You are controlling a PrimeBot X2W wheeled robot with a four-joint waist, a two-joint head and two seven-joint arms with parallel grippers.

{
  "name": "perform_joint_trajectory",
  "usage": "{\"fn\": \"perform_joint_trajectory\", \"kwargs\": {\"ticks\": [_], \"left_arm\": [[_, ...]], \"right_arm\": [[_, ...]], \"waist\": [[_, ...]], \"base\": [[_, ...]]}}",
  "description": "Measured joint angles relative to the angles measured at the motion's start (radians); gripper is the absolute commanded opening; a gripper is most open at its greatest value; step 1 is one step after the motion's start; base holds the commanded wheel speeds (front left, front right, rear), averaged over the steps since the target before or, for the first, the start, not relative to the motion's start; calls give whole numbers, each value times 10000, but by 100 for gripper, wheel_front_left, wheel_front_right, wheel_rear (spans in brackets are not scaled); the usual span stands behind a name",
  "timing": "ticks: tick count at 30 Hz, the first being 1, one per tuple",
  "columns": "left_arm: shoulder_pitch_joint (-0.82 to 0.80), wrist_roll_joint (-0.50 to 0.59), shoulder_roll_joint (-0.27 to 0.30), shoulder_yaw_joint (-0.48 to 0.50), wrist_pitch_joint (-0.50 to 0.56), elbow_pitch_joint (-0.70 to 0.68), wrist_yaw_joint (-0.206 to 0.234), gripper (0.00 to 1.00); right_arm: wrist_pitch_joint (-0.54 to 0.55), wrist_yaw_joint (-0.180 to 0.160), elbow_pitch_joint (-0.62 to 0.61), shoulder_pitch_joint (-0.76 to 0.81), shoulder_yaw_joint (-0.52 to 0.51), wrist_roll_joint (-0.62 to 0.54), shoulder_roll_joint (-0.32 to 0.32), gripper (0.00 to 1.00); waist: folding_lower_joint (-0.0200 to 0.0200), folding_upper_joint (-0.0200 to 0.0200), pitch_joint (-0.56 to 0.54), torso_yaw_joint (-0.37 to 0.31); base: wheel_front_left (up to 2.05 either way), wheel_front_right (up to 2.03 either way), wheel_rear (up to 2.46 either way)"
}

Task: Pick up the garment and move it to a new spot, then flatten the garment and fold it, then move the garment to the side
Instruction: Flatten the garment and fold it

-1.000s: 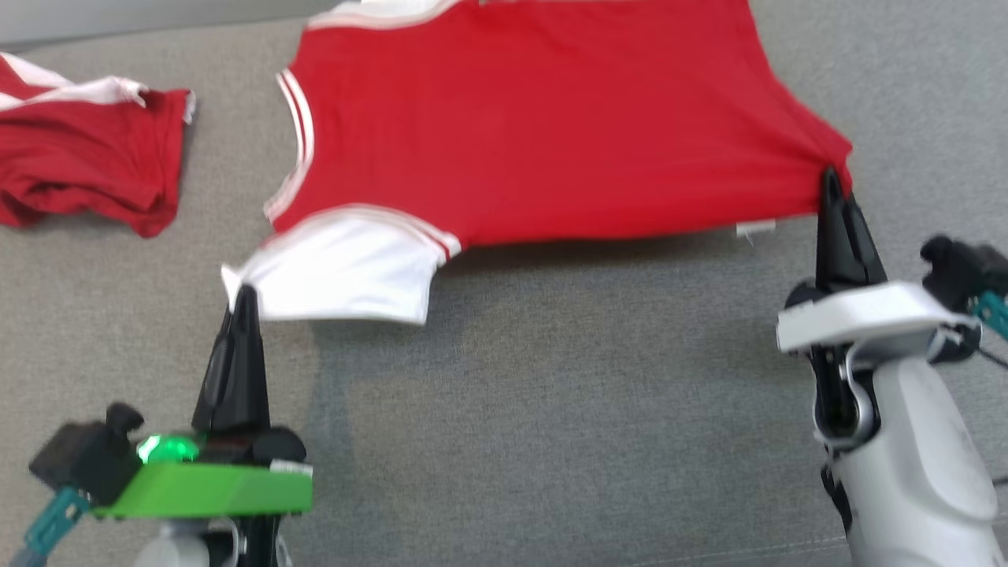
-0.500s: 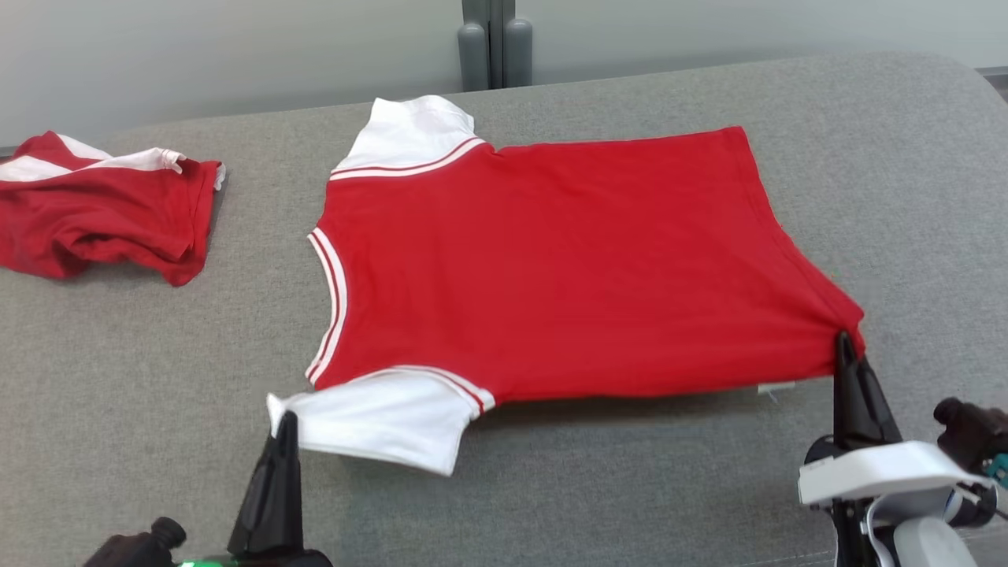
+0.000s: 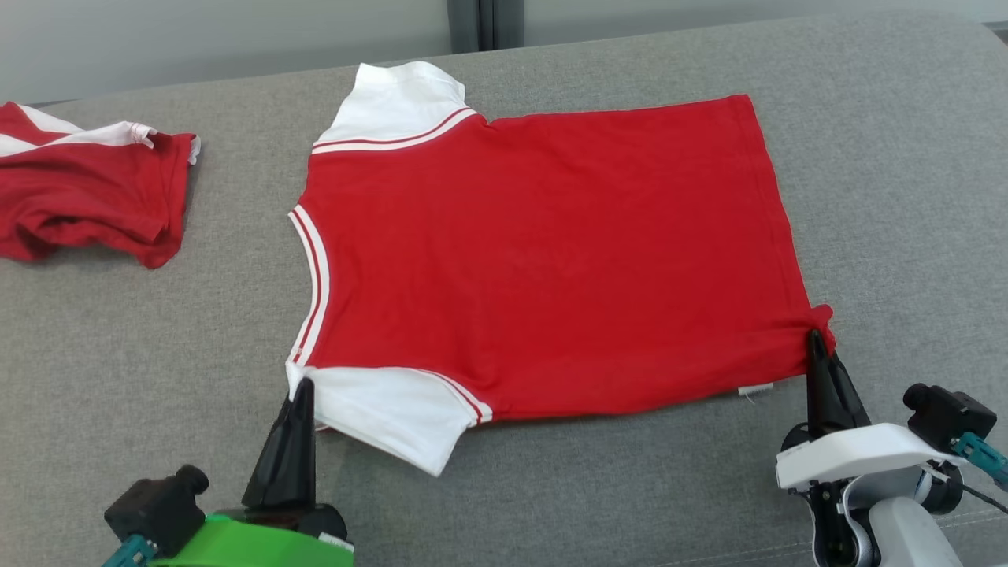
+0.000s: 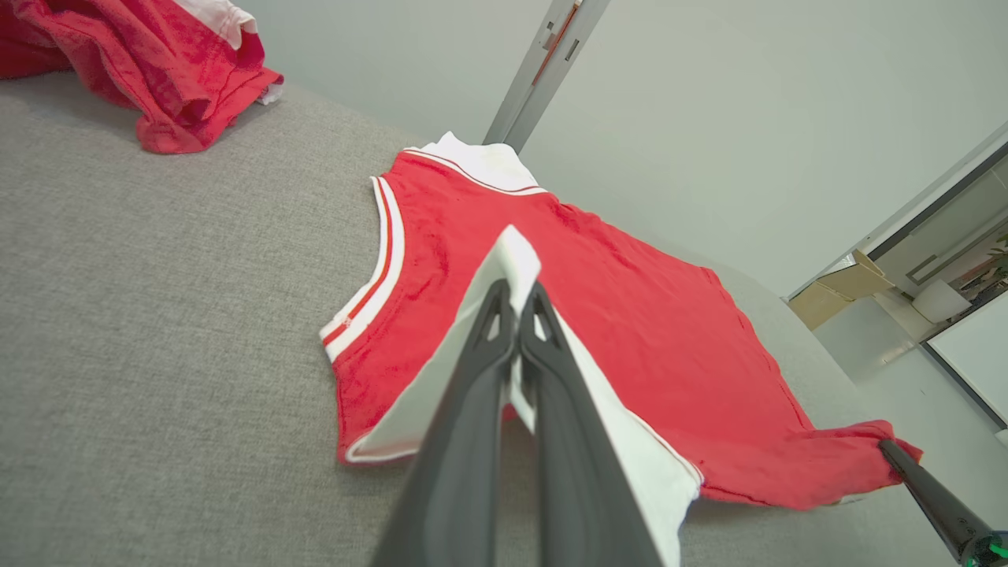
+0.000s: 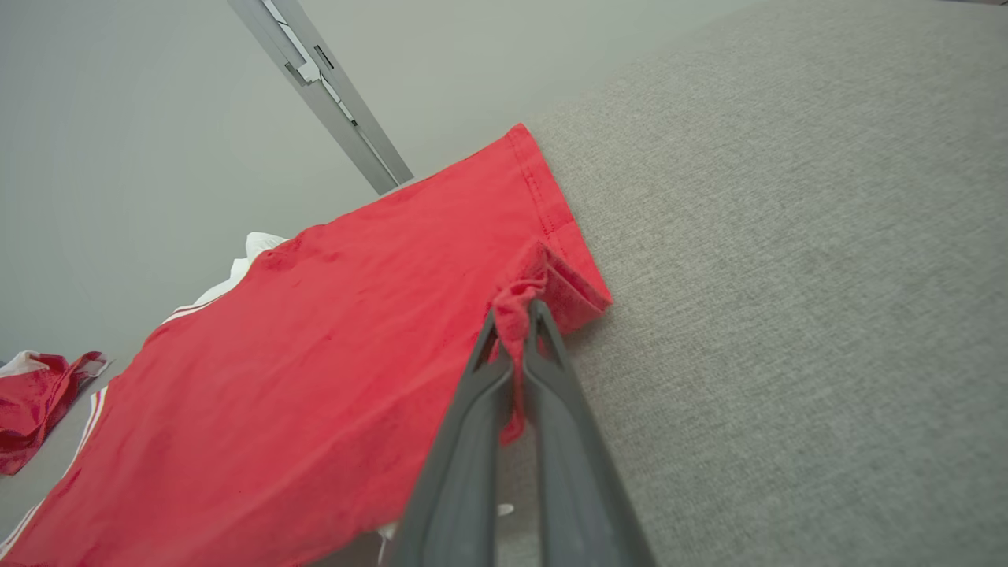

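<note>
— Red, white-sleeved cotton T-shirt (image 3: 543,252): where?
— Flat on the grey upholstered cushion (image 3: 157,354), collar leftward, length running sideways. The left gripper (image 3: 303,386) pinches its near sleeve (image 3: 386,409); the right gripper (image 3: 815,337), its near hem corner (image 3: 820,316).

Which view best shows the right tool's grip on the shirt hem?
The right wrist view: the right tool is shut on the bunched hem corner of the shirt, close up. The head view shows the pinch small; the left wrist view shows it distant, lower right.
</note>
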Motion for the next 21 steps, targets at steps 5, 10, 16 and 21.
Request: {"fn": "perform_joint_trajectory", "kwargs": {"ticks": [5,10,16,21], "left_arm": [[-1292,186,-27,-12,-82,667,-142,0],[-3026,420,-81,-46,-69,1958,-244,0],[-4432,570,-163,42,-314,3519,-385,0],[-5227,625,-267,102,-518,4523,-443,0]], "right_arm": [[0,2,357,-662,-182,255,-2,0],[0,2,1078,-1619,-384,466,0,0],[0,2,1666,-2710,-376,487,4,0],[2,2,2040,-3181,-370,418,2,0]], "waist": [[0,0,298,-38],[0,0,733,-84],[1,0,1277,-184],[1,0,1561,-283]], "base": [[0,0,0],[0,0,0],[0,0,0],[0,0,0]]}}
